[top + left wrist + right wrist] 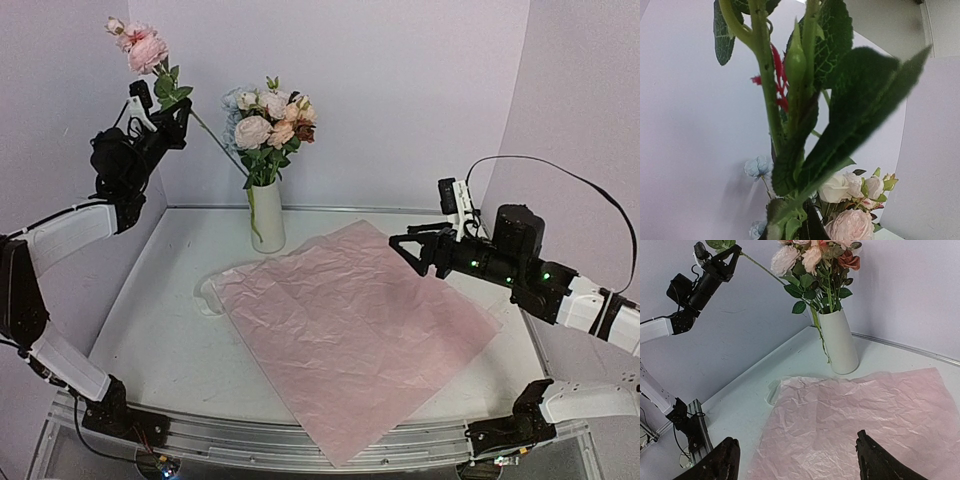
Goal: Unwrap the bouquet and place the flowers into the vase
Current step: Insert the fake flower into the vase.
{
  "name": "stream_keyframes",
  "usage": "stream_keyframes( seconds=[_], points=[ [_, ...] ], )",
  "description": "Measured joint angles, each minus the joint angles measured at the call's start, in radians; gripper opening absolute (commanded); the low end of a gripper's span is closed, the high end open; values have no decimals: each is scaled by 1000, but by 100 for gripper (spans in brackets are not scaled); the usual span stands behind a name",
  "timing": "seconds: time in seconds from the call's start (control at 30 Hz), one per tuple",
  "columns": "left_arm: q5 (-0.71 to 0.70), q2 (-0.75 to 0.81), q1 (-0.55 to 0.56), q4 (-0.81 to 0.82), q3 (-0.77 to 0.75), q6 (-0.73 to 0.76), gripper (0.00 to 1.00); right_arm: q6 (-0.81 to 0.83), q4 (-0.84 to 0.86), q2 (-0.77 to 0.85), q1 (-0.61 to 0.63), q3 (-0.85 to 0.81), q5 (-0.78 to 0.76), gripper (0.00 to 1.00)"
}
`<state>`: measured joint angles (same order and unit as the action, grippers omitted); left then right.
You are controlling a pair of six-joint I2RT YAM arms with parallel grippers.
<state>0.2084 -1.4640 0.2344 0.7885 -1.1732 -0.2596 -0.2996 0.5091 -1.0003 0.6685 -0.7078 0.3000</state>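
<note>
Paper (pixel 350 330) on white table (pixel 160 330), lilac walls (pixel 400 100) (left claw (pixel 177 108) tight on rose (pixel 147 52), right claw (pixel 412 255) wide).

Off-white vase (pixel 266 215) upright at back of tabletop (pixel 160 330), mouth up. Most flowers (pixel 268 125) stand in it: cream, pink, rust, pale blue blooms, green leaves. One pink rose stem (pixel 147 52) tilted high up left of them, clamped in left pincer (pixel 183 108).

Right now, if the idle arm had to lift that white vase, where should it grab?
Probably the vase at its bare middle, coming level from the right. It's upright and round, so open jaws fit across it; the flowers fill its mouth, and the stem in the left gripper slants in from the left. The right gripper is open.
</note>
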Motion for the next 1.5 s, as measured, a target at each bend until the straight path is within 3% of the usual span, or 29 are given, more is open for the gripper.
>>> stream_keyframes(
  seconds=[0.73,1.5],
  points=[
    [38,-122,-2,36,-51,1,1,0,-1,-15,0,-7,0,80],
    [167,-297,3,88,-54,-6,2,1,-1,-15,0,-8,0,80]
  ],
)
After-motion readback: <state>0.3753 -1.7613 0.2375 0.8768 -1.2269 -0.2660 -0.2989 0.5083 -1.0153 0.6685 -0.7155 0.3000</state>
